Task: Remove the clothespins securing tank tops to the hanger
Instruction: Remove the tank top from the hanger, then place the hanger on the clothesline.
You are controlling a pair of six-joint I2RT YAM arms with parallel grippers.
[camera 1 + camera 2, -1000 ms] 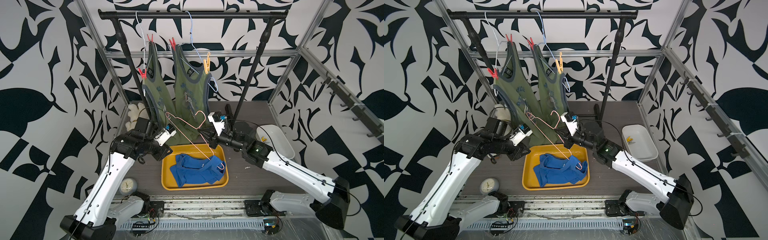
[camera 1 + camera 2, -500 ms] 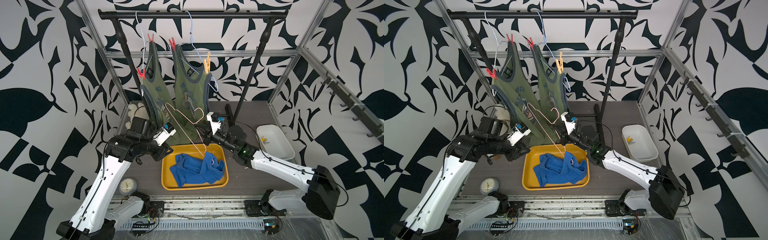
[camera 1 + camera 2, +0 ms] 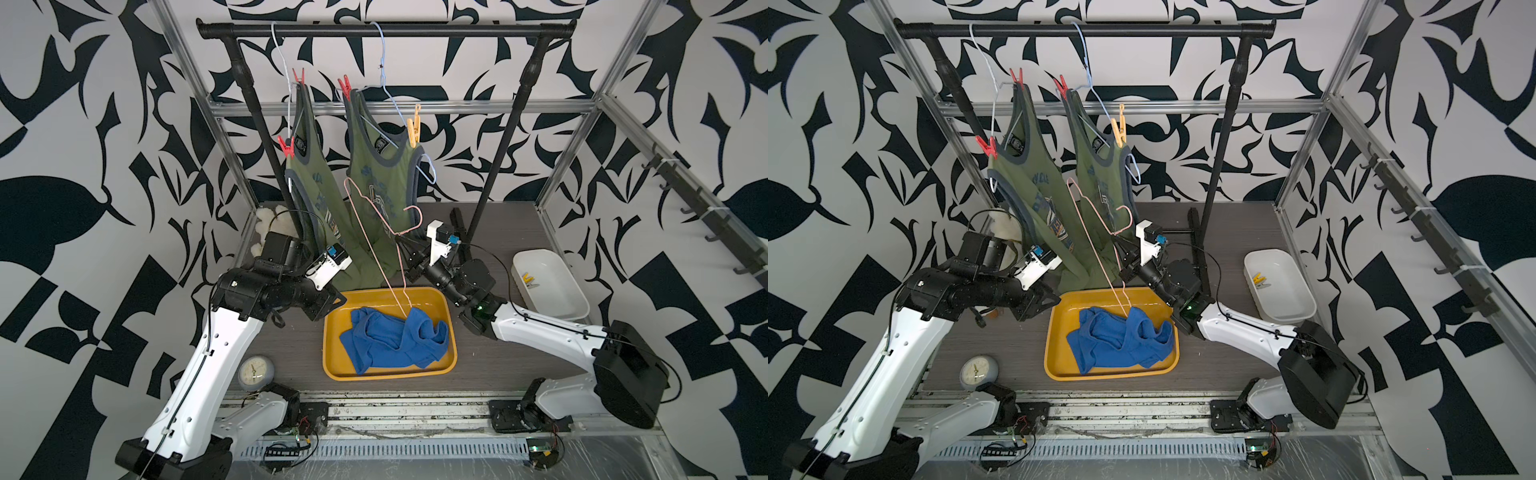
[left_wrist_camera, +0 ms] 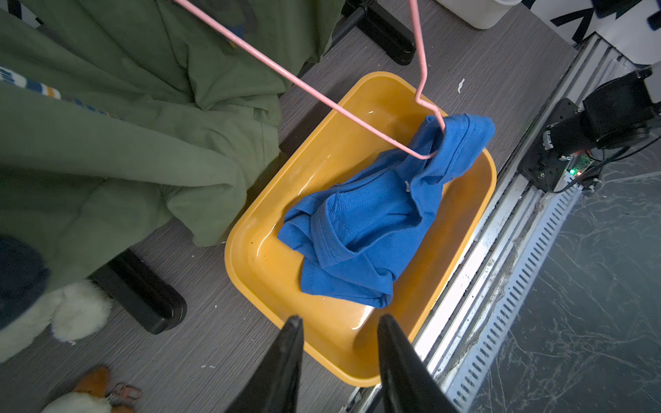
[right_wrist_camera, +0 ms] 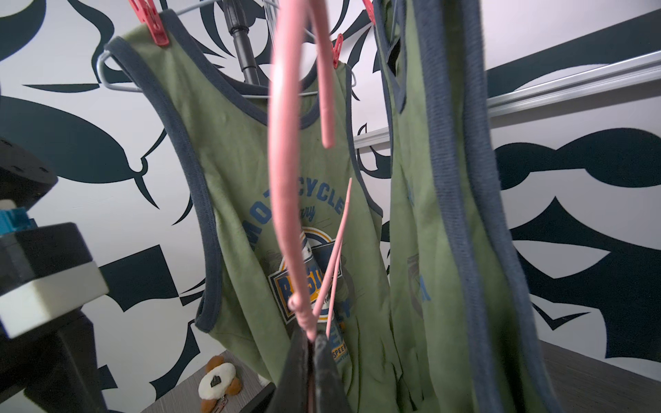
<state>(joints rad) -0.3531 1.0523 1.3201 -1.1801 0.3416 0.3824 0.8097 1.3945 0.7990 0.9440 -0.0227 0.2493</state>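
We see left gripper (image 4: 338, 321) tilted down over yellow tray (image 4: 272, 286), fingers (image 4: 286, 357) half-spread, empty, right gripper (image 5: 311, 334) raised beside it, clamping pink hanger (image 5: 279, 178).

Both top views look down from high in front, toward the clothes rail (image 3: 382, 30). The left wrist camera looks down close over the yellow tray (image 4: 272, 279) (both top views show it too); the right wrist camera tilts up, close to the olive tank tops (image 5: 229, 171).
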